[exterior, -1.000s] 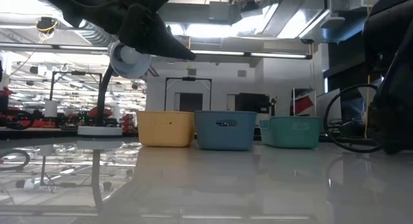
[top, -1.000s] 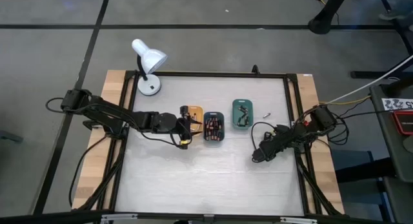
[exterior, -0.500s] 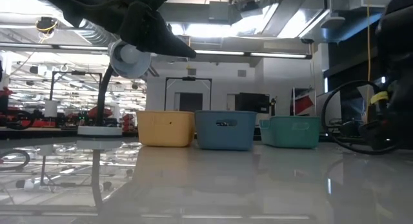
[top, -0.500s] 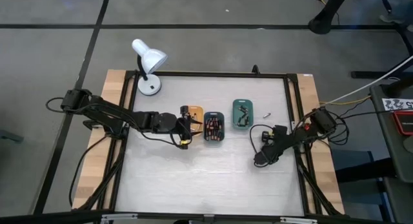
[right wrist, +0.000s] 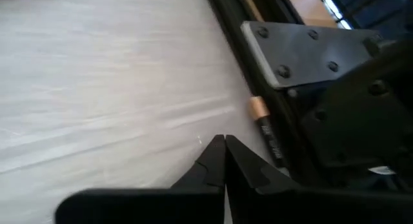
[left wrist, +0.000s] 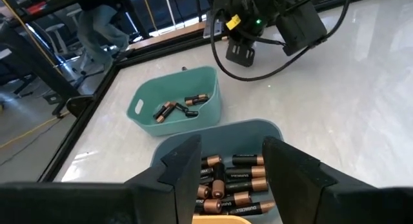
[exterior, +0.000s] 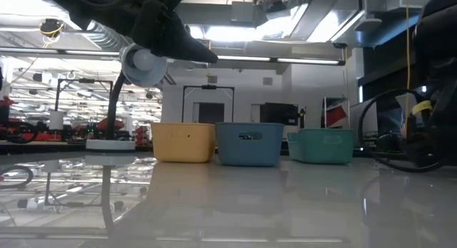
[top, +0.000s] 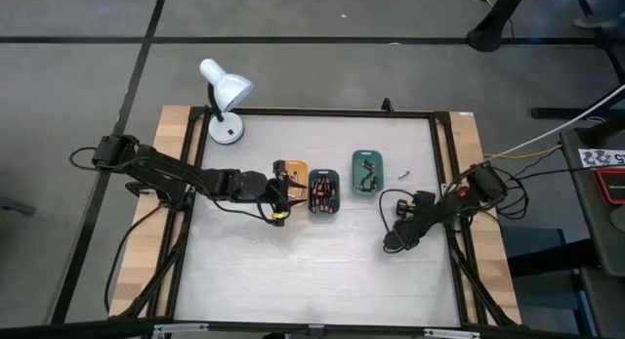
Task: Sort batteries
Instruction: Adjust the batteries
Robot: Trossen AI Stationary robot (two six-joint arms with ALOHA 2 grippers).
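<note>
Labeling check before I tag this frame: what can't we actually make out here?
- Orange tray contents: the left gripper covers it in the high view; the left wrist view cuts it off.
- Loose battery: partly hidden under the frame bar in the right wrist view.
- Battery types: too small from above.

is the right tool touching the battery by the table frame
Apart. The right wrist view shows bare table between the shut right tool and the battery lying against the frame.

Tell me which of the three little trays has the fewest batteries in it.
The green tray, the one closest to the right arm's side. It holds only a few batteries, while the blue tray is packed.
</note>
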